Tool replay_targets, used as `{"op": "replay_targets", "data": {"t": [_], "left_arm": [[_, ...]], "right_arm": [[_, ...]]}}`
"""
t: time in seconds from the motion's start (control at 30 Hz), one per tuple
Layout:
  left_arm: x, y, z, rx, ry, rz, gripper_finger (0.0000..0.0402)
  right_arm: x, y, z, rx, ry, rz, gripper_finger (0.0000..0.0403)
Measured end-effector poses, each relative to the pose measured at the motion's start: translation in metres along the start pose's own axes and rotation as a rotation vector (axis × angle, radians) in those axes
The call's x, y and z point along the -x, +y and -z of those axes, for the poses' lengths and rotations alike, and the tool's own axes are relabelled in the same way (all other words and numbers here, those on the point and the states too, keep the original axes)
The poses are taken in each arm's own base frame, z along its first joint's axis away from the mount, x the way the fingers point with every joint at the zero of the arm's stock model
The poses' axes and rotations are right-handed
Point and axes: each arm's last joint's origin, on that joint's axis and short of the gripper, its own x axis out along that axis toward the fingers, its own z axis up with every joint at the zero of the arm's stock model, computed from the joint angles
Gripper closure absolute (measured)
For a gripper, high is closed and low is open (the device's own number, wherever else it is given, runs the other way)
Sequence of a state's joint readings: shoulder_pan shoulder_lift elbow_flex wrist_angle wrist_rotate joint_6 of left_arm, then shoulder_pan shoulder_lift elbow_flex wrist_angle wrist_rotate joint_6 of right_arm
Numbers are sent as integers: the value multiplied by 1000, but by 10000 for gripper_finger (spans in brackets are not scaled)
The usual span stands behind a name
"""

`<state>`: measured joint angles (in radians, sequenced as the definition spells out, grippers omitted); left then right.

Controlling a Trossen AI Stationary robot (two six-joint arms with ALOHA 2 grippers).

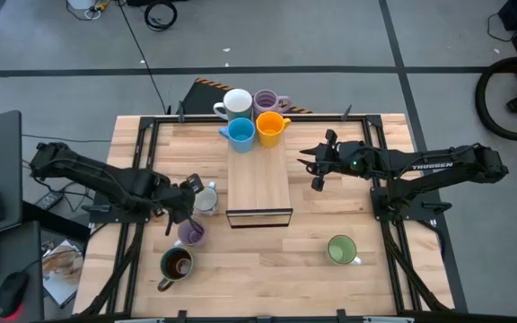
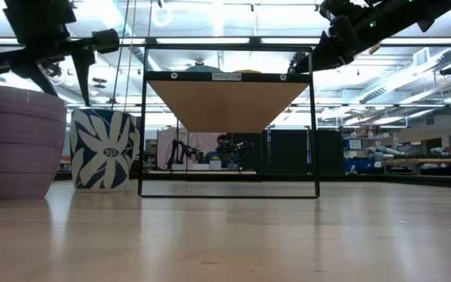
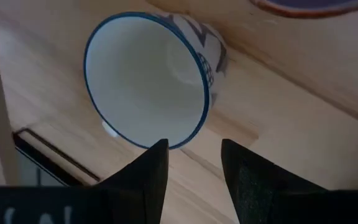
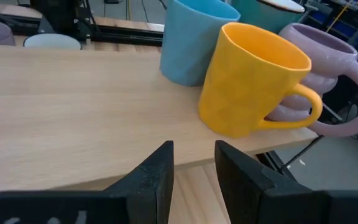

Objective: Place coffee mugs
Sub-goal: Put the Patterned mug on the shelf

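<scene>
A white mug with a blue flower pattern stands upright on the table, left of a raised wooden shelf. My left gripper hangs open near it, tilted down, with the fingertips beside the mug. At the shelf's far end stand a white mug, a lilac mug, a blue mug and an orange mug. My right gripper is open and holds nothing; it is off the shelf's right side and points at the orange mug.
A lilac mug and a dark olive mug stand near the table's left front. A green mug stands at the right front. The shelf's black wire frame raises the board above the table.
</scene>
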<state>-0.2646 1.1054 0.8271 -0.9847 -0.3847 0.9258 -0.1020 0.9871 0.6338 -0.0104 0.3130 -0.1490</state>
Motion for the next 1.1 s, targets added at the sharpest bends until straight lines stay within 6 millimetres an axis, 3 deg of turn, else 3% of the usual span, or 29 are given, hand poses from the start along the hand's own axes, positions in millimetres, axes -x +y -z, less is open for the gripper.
{"op": "replay_targets", "data": {"t": [0.27, 0.63, 0.9, 1.03, 1.1], "left_arm": [[-13, 4, -7, -147, -3, 46, 247], [-44, 15, -10, -108, -45, 176, 249], [-53, 19, -5, -73, -47, 218, 316], [-54, 20, -2, 2, -44, 232, 369], [-54, 21, -1, 53, -58, 238, 376]], "right_arm": [[0, 0, -1, -26, -11, -8, 280], [-1, 2, -1, -37, -13, -45, 280], [0, 3, 0, -36, -11, -80, 280], [0, 3, 0, -39, -7, -81, 280], [0, 3, 0, -39, -6, -82, 280]]}}
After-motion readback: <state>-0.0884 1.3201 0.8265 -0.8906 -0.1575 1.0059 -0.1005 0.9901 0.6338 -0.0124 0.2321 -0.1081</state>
